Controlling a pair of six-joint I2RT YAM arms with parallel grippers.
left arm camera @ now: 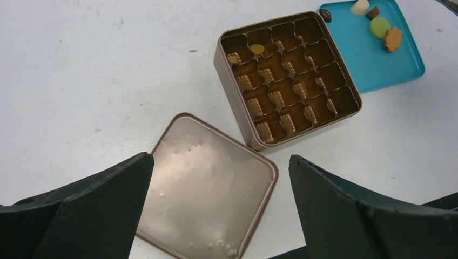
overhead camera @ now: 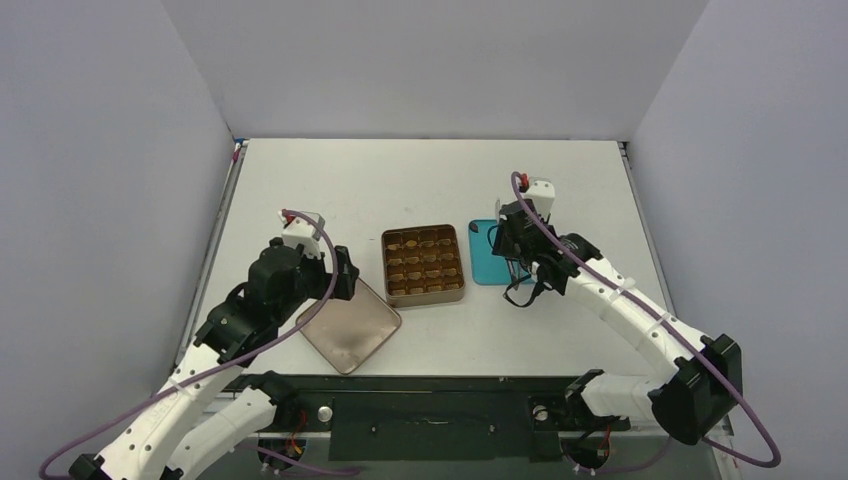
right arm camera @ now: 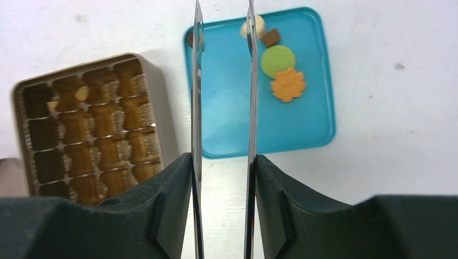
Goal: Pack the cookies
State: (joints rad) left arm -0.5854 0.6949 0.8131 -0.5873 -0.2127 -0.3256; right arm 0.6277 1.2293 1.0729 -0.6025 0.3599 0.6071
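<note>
The right hand (right arm camera: 222,183) is clamped on long metal tweezers (right arm camera: 197,108), whose blades stand apart above the blue tray (right arm camera: 291,124). Most cookies (right arm camera: 277,60) lie clustered at one edge of that tray. One yellowish piece (left arm camera: 257,49) sits in a compartment of the tin (left arm camera: 233,97). The left hand (left arm camera: 220,162) hangs spread apart over the lid (left arm camera: 210,205) on the tabletop (overhead camera: 330,180).

Mixed cookies (right arm camera: 278,61) cluster on teal tray (right arm camera: 302,124); yellow one (left arm camera: 257,49) inside tin (left arm camera: 232,94).

A white table (overhead camera: 430,180), faintly scuffed and evenly lit, stands boxed in by a plain pale grey left wall (overhead camera: 100,150), far wall (overhead camera: 430,60) and right wall (overhead camera: 745,150), with a dark metal strip (overhead camera: 430,425) running along its near edge.
</note>
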